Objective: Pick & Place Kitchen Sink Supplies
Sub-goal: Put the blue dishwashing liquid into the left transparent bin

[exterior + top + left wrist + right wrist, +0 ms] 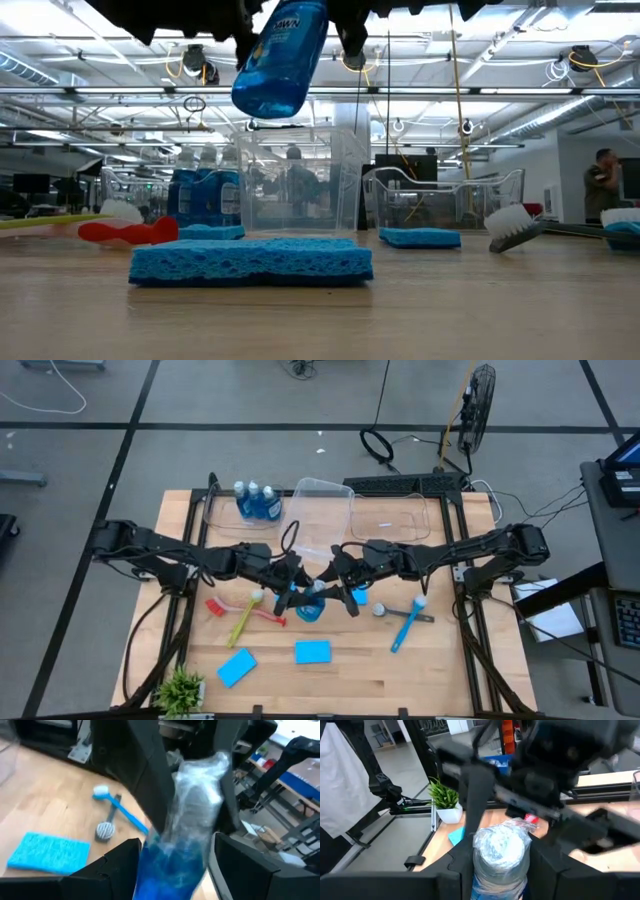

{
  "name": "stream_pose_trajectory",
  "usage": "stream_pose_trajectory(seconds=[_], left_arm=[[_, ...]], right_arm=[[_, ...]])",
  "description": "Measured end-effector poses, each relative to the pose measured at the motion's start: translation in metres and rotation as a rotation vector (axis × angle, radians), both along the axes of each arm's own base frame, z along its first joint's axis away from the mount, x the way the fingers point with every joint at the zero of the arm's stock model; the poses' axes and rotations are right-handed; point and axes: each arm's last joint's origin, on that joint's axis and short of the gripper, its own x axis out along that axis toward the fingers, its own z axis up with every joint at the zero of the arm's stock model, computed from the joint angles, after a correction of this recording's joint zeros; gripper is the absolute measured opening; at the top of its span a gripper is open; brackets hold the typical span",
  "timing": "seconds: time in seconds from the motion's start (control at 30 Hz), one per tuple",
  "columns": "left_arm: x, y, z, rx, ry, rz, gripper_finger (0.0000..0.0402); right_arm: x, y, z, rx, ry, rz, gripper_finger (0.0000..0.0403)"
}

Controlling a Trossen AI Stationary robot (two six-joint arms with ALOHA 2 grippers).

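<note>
A blue soap bottle (310, 605) hangs above the table's middle, lifted clear and tilted in the low view (280, 55). My left gripper (291, 593) comes at it from the table's left and my right gripper (337, 588) from the right; only the right is shut on it. Two blue sponges (236, 667) (312, 651) lie flat near the front edge. A red brush (245, 610) and a yellow-green brush (242, 624) lie left of the bottle, a blue brush (405, 625) to its right. More soap bottles (257, 501) stand in the left clear bin (225, 510). My left gripper has the bottle's blue-filled body (167, 865) between its two open fingers (117, 867), coming nearly level from the table's left. The bottle is clear of the table. My right gripper pinches the bottle's pale, clear part (500, 850) between its two fingers (542, 865), coming nearly level from the table's right.
Two more clear bins (325, 510) (392, 518) stand at the back middle. A small potted plant (182, 687) sits at the front left corner. In the low view a sponge (250, 262) lies in front, directly below the bottle.
</note>
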Motion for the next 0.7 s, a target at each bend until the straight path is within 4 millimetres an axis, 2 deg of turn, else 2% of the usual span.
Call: stream_pose_trajectory(seconds=[0.17, 0.43, 0.57, 0.7], left_arm=[[0.0004, 0.0039, 0.0033, -0.029, -0.028, -0.008, 0.0242], [0.0004, 0.004, 0.0033, -0.057, -0.019, -0.02, 0.0162], [0.0004, 0.0039, 0.0037, -0.076, -0.017, -0.02, 0.0161], [0.0003, 0.0039, 0.0028, -0.091, -0.002, -0.015, 0.0161]], right_arm=[[0.0004, 0.0, -0.0009, 0.005, 0.006, -0.001, 0.0123], [0.0003, 0.0001, -0.0011, 0.006, 0.009, 0.002, 0.0123], [0.0003, 0.0001, -0.001, 0.024, 0.013, 0.0, 0.0125], [0.0003, 0.0001, -0.0013, 0.026, 0.017, -0.004, 0.0146]])
